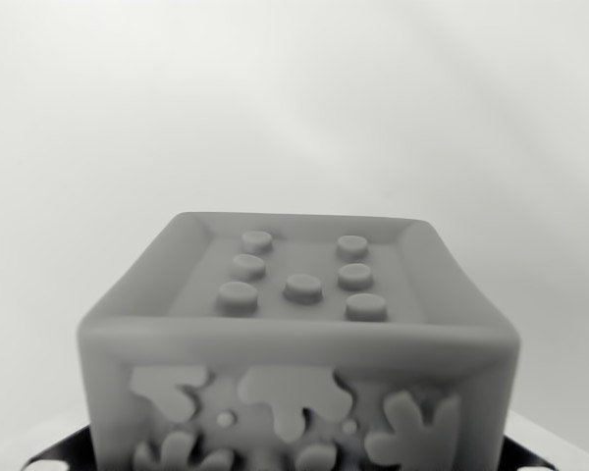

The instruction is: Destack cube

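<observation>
Wrist view, greyscale. The cube [299, 343] is filling the lower middle of the frame, sitting close under the camera and running off the bottom edge. Its top face is facing up, recessed inside a raised rim, and is carrying seven round studs [303, 287]: two rows of three running from far to near at left and right, plus one in the middle toward the near side. The near side face is showing raised splat-like shapes [293, 397] and a few small dots. Dark corners of something [54, 456] are peeking out at lower left and lower right beneath the cube; cannot tell what it is. A plain pale surface [294, 98] is lying behind, blurred. No fingers are showing, so cannot tell whether the gripper is apart or together.
</observation>
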`<state>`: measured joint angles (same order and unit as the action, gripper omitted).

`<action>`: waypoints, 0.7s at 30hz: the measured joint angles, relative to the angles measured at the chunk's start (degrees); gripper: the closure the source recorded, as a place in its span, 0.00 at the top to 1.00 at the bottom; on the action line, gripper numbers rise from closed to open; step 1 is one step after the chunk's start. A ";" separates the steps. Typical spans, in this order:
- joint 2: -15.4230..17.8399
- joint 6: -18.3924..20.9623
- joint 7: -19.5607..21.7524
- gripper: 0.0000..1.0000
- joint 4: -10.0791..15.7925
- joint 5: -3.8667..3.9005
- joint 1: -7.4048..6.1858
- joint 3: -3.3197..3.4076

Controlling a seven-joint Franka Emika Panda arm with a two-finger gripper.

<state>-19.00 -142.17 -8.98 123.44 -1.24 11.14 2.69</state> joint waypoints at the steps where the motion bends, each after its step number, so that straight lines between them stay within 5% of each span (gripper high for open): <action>1: -0.02 -0.02 -0.27 0.00 0.00 0.00 0.09 0.00; 11: -0.40 -0.41 -5.76 0.00 0.00 -0.01 1.85 0.00; 21: -3.92 -3.68 -6.45 0.00 -0.01 -0.17 2.11 -0.11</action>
<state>-22.91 -145.85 -15.43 123.44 -1.41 13.25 2.58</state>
